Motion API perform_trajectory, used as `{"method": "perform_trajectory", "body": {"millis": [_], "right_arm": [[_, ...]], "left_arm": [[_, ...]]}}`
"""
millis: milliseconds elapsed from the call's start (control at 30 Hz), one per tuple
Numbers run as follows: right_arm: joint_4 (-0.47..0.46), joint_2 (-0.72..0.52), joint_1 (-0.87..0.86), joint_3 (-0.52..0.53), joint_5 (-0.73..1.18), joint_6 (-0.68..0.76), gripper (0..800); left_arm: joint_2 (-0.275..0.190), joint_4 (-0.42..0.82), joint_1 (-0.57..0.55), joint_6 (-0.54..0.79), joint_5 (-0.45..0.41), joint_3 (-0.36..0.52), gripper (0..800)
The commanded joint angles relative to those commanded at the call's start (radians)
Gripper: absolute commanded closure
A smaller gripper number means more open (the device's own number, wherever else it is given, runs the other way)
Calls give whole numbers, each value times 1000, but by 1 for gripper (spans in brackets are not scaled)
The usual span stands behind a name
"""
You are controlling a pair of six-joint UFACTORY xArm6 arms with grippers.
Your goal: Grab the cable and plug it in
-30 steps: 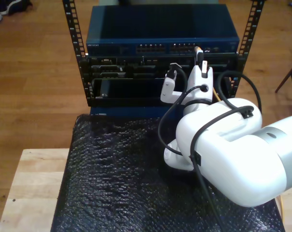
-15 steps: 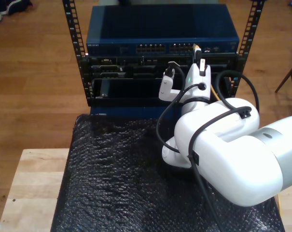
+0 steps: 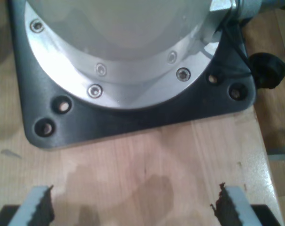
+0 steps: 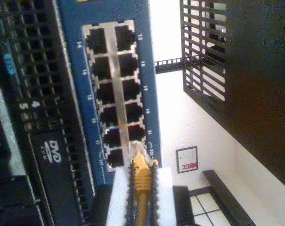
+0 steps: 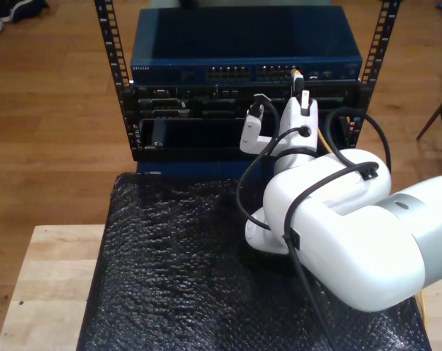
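Cable (image 4: pixel 141 181) sits pinched in my second gripper (image 4: pixel 141 188), its clear plug (image 4: pixel 136 151) just short of the blue switch's ports (image 4: pixel 115 99). Best to square the plug with one empty port, then push straight. My first gripper (image 3: pixel 133 207) hangs spread, holding nothing, over the tabletop (image 3: pixel 151 174).

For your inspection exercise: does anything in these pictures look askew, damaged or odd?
Nothing stands out. My second gripper holds the cable straight, plug just short of the blue switch. My first gripper is open above bare wood.
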Motion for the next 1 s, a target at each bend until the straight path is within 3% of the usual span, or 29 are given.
{"method": "perform_trajectory", "body": {"millis": [1000], "right_arm": [[2,-2,-9,-3,14,-28,800]], "left_arm": [[0,0,0,0,0,0,0]]}}
